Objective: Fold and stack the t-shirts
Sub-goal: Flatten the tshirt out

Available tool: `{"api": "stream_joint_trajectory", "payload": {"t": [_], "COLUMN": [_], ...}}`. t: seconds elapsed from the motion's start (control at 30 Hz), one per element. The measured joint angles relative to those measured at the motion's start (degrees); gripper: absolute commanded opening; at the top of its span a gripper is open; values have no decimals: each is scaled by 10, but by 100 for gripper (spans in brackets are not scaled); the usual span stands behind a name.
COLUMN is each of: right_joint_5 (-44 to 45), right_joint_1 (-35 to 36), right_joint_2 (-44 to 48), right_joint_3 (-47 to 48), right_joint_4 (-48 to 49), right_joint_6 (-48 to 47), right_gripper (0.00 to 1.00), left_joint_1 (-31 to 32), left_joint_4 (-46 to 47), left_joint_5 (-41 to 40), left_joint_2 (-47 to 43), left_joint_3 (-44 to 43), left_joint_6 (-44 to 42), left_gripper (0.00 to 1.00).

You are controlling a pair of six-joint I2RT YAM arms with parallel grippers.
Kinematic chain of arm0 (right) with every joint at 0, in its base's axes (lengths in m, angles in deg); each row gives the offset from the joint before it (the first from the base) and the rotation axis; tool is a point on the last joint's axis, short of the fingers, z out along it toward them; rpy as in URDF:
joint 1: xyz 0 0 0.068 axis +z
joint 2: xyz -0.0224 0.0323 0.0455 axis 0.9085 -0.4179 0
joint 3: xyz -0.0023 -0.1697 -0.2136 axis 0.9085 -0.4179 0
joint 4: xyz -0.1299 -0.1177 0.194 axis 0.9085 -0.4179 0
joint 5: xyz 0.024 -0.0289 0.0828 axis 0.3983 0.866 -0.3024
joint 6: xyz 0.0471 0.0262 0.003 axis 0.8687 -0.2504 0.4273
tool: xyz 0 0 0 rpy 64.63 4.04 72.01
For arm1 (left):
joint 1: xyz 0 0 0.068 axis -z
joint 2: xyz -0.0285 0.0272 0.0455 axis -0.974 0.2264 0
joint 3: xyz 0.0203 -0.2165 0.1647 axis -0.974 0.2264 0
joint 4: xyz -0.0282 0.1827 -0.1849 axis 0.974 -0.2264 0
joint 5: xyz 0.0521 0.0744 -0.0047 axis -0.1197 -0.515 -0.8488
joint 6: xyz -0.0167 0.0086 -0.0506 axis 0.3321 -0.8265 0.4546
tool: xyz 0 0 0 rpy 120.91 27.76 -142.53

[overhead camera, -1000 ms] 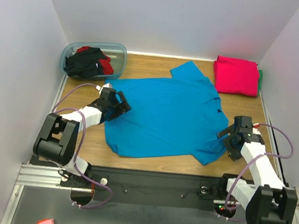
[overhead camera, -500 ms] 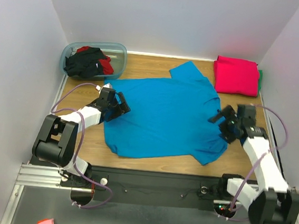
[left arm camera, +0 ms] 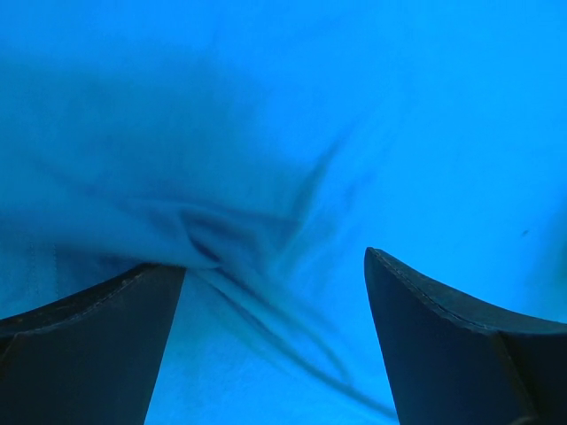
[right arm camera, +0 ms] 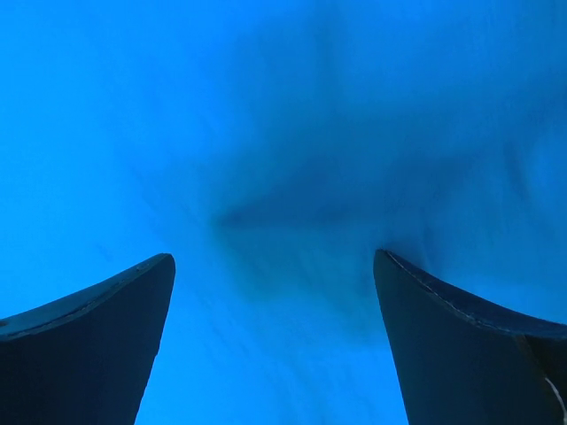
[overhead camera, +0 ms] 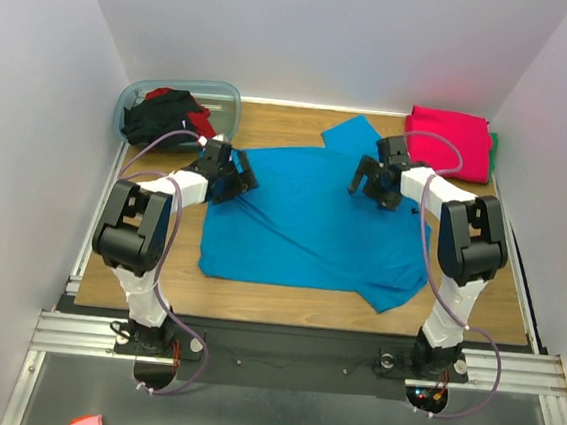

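Note:
The turquoise-blue t-shirt (overhead camera: 313,220) lies spread on the wooden table. My left gripper (overhead camera: 234,180) is open and low over its back left part, where the cloth is wrinkled (left arm camera: 266,257) between the fingers. My right gripper (overhead camera: 374,186) is open and low over the shirt's back right part, with smooth blue cloth (right arm camera: 283,221) between its fingers. A folded magenta-pink t-shirt (overhead camera: 449,143) lies at the back right corner. The black (overhead camera: 162,120) and red (overhead camera: 200,124) t-shirts are bunched in the plastic tub.
The translucent blue-grey tub (overhead camera: 229,102) stands at the back left corner. A bit of green cloth (overhead camera: 493,147) shows under the pink shirt's right edge. White walls close the table on three sides.
My right arm has reached toward the back of the table, far up from the shirt's front right sleeve. The shirt's left edge now looks pulled in and wrinkled.

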Motion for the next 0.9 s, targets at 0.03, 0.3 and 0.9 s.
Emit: {"api": "stream_joint_trajectory", "payload": {"t": [0.03,0.3,0.9], "right_joint_5": [2,10,8], "right_joint_1": [-2,-30,-40], "right_joint_2": [-3,-30,306], "right_joint_3": [11,37,-150], "right_joint_4": [0,24,10], "right_joint_6": [-1,1,-13], "right_gripper": [100,100,100], "left_joint_1": [0,0,21], "left_joint_4": [5,-4,-170], "left_joint_5": [6,19,-107], "left_joint_2": [14,62,-357], "left_joint_3": [-14,-77,74], "left_joint_6": [-4,-30,38], "left_gripper": [95,95,98]}}
